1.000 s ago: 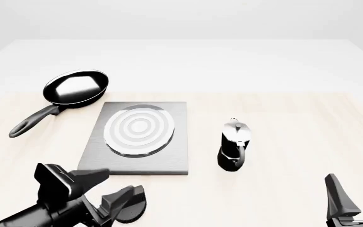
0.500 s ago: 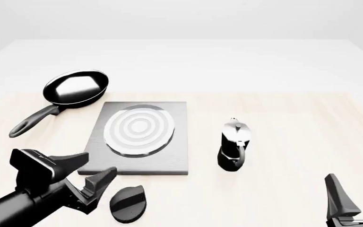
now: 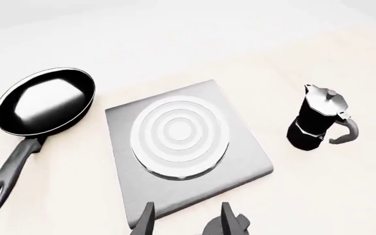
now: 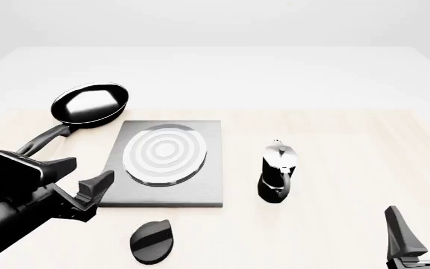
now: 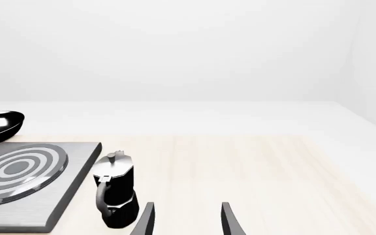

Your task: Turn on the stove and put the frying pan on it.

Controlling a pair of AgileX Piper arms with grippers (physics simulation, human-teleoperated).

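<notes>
The stove (image 4: 209,188) is a dark-grey slab with silver rings at table centre, also in the left wrist view (image 3: 240,161) and the right wrist view (image 5: 77,171). Its black oval knob (image 4: 152,241) lies apart, in front of the slab. The frying pan (image 4: 90,105) rests on the table at the back left, beside the stove, its handle (image 4: 40,143) pointing towards me; the left wrist camera sees it too (image 3: 44,100). My left gripper (image 4: 80,178) is open and empty, left of the stove and close to the handle's end. My right gripper (image 4: 424,227) is open at the front right.
A black-and-silver moka pot (image 4: 279,171) stands upright just right of the stove, also in the wrist views (image 3: 318,122) (image 5: 116,196). The light wood table (image 4: 349,134) stretches to the right and behind.
My left gripper has come off the knob and moved left and back, towards the pan handle. The knob now lies uncovered. The right arm has not moved.
</notes>
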